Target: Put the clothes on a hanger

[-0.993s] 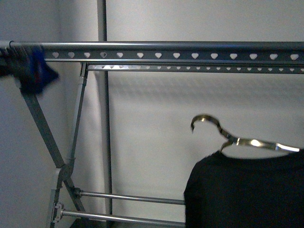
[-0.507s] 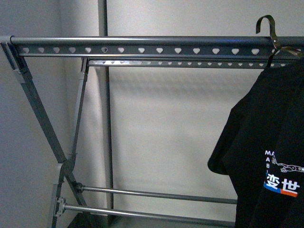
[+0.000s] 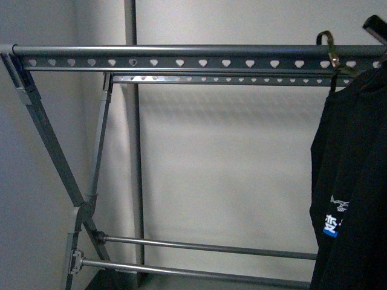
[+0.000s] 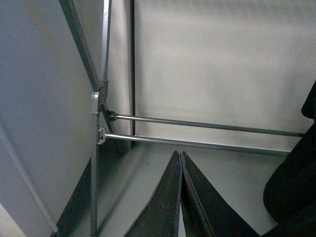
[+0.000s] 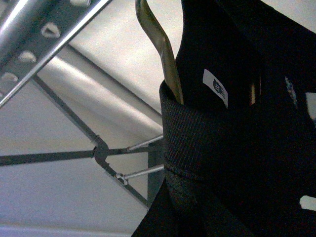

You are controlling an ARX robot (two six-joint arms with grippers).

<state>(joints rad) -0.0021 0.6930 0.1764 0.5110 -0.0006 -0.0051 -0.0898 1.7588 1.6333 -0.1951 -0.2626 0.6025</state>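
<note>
Against the pale wall (image 3: 242, 169), our brass hook (image 3: 327, 43) has dropped onto the rack rail (image 3: 181, 51), so the T-shirt (image 3: 357, 181) nearly hangs. The left pincer (image 4: 180, 170) is pressed together and empty; we cannot tell the right pincer's (image 3: 376, 27) state.

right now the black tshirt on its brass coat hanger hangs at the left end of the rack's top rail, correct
No. The black t-shirt on its brass coat hanger is at the right end of the top rail, not the left, as the front view shows.
</note>
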